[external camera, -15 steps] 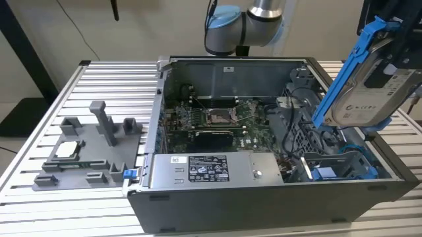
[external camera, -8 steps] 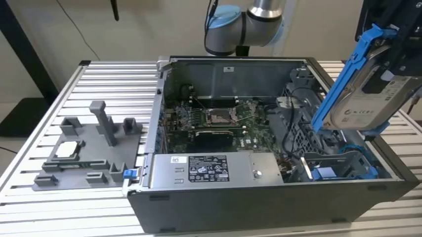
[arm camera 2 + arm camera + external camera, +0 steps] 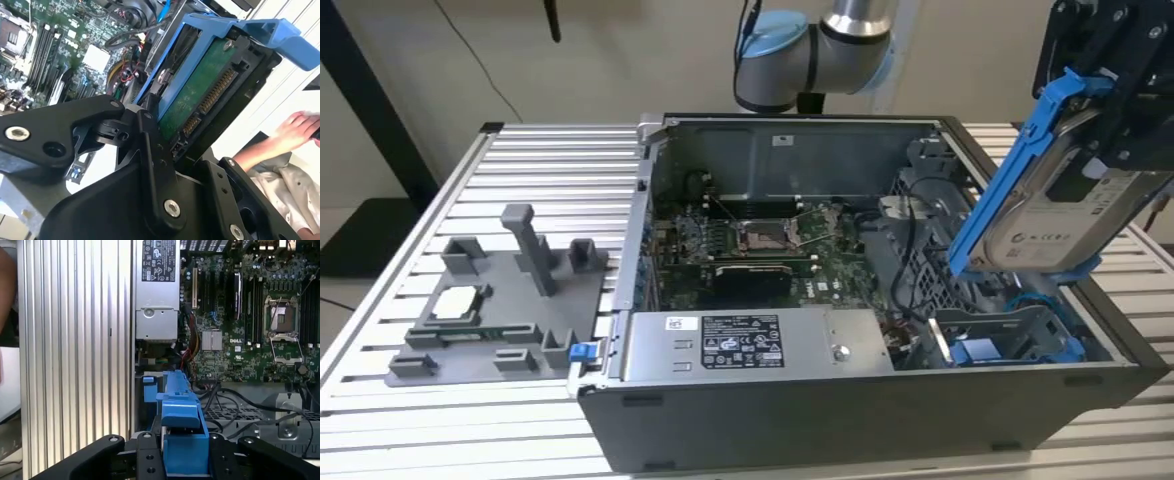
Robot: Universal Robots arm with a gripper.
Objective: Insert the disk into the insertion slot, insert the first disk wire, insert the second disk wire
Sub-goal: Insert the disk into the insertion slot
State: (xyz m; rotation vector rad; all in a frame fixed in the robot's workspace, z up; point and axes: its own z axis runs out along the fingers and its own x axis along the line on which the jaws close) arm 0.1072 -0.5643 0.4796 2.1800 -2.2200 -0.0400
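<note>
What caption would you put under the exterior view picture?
Robot pincer holds the disk, tilted, above the open computer case.

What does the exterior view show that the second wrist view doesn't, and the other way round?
Exterior view's own: the whole open case on a slatted table, a grey fixture beside it, the power-supply box, and the slot below the tilted disk.

Second wrist view's own: the green circuit board on the disk's underside with its connector pins, and a person's hand.

Both: the gripper shut on the disk in its blue carrier, and the motherboard.
</note>
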